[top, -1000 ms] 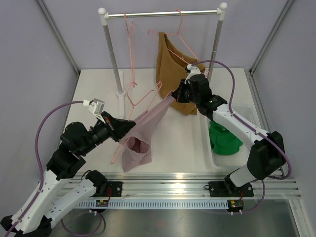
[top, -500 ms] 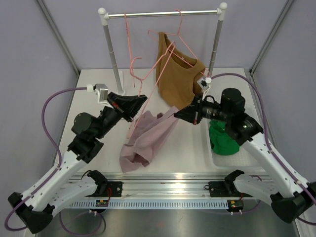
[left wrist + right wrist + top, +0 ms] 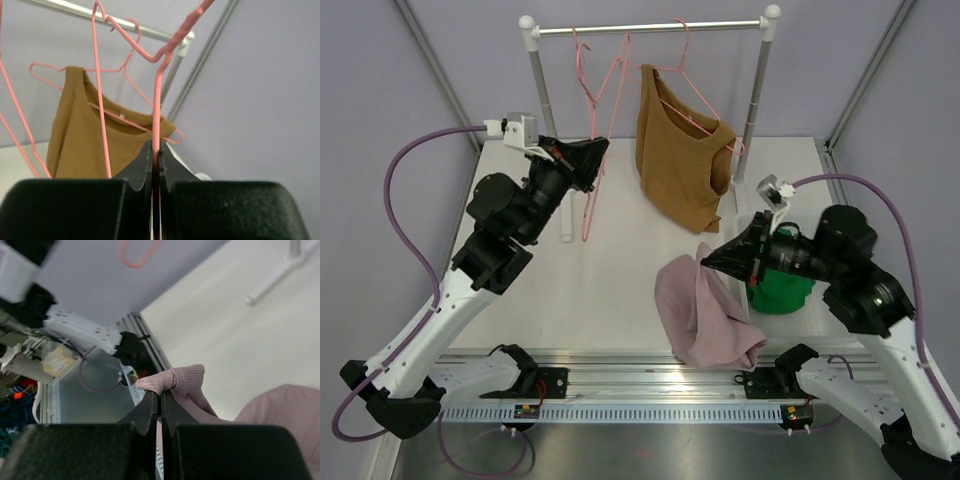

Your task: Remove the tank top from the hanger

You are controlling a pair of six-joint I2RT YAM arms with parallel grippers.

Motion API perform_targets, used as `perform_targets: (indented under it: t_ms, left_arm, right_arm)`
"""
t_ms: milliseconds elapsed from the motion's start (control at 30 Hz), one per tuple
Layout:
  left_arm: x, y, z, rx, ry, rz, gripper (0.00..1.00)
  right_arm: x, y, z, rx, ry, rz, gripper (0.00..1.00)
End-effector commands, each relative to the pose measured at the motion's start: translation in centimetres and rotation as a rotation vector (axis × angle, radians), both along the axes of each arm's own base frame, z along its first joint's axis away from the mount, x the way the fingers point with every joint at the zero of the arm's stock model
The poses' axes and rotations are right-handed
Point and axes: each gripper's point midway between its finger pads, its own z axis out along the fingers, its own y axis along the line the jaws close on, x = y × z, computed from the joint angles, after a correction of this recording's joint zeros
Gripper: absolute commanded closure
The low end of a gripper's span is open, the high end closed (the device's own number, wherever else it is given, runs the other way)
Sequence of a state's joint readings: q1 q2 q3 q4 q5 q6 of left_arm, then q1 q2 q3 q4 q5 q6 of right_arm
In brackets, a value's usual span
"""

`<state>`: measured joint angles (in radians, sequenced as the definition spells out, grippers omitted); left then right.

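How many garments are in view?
3. A brown tank top hangs on a pink wire hanger on the rail; a pink ribbed tank top, pinched by the right gripper, lies near the front edge; a crumpled green garment sits in the white tray, possibly hiding others.

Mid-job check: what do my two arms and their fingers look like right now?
Both the left arm and right arm have white links joined by bulky black joints. The left gripper and right gripper are black, with wedge-shaped fingers tapering to thin tips. A small white camera box sits on each wrist, and a purple cable loops from it along each arm.
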<state>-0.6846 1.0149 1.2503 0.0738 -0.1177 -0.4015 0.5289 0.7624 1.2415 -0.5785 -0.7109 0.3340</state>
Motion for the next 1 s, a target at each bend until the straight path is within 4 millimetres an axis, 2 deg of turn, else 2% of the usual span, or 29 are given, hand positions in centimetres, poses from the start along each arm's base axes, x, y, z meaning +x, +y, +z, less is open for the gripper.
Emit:
perform_targets:
  t_ms: [0,33,67,133,200,233,267,333,367,533,567,600,633,667,700,733,800,967]
  left_arm:
    - [2.3,-0.4,-3.2,0.081,0.146,0.070,1.00]
    - [2.4,-0.3,-2.3,0.075,0.147,0.078,1.00]
    - [2.9,-0.3,-3.2,0.101,0.187,0.091,1.00]
    - [3.9,-0.6,-2.9,0.113,0.214,0.117,1.00]
    - [4.5,-0.6,-3.6,0.145,0.255,0.138,1.00]
    - [5.0,-0.9,-3.4,0.147,0.265,0.145,1.00]
    - [5.3,-0.7,-3.7,0.155,0.287,0.165,1.00]
    - [6.1,-1.1,-4.4,0.173,0.314,0.179,1.00]
    - [6.4,-1.0,-3.8,0.170,0.317,0.189,1.00]
    - [8.5,-1.8,-3.8,0.192,0.369,0.200,1.00]
    - [9.5,-1.9,-4.9,0.207,0.407,0.215,1.00]
    - [9.8,-1.7,-3.6,0.186,0.396,0.218,1.00]
    - [11.3,-1.4,-3.3,0.171,0.419,0.220,1.00]
    - [11.6,-0.8,-3.7,0.172,0.435,0.236,1.00]
    - [12.6,-1.2,-4.6,0.183,0.460,0.227,1.00]
    - [13.0,-1.0,-3.2,0.159,0.445,0.222,1.00]
    - [14.7,-0.6,-3.8,0.147,0.474,0.214,1.00]
    - [17.5,0.1,-1.9,0.056,0.417,0.218,1.00]
  right_arm:
    - [6.5,1.1,-8.5,-0.156,0.215,-0.186,1.00]
    - [7.7,1.0,-10.9,-0.194,0.252,-0.242,1.00]
    - [8.5,0.9,-12.2,-0.221,0.269,-0.281,1.00]
    - [9.7,1.1,-15.6,-0.303,0.302,-0.360,0.96]
    - [9.4,2.2,-17.6,-0.359,0.317,-0.350,0.72]
    - [9.3,2.5,-18.2,-0.375,0.328,-0.352,0.51]
    - [9.2,2.6,-18.5,-0.385,0.330,-0.353,0.21]
    - [9.3,2.5,-18.7,-0.394,0.334,-0.371,0.04]
    - [9.4,2.4,-18.5,-0.389,0.329,-0.384,0.01]
    - [9.9,0.3,-16.2,-0.366,0.267,-0.490,0.01]
    - [9.9,0.1,-15.8,-0.359,0.256,-0.495,0.01]
    - [9.8,-0.2,-15.3,-0.346,0.244,-0.503,0.01]
    - [9.5,-0.5,-14.9,-0.334,0.240,-0.510,0.01]
    - [9.5,-0.5,-14.9,-0.334,0.240,-0.510,0.01]
    - [9.4,-0.7,-14.5,-0.322,0.235,-0.514,0.00]
    - [9.2,-0.7,-14.6,-0.323,0.236,-0.511,0.01]
    - [9.0,-0.7,-14.2,-0.309,0.229,-0.502,0.00]
    - [8.7,-0.6,-14.2,-0.301,0.219,-0.486,0.01]
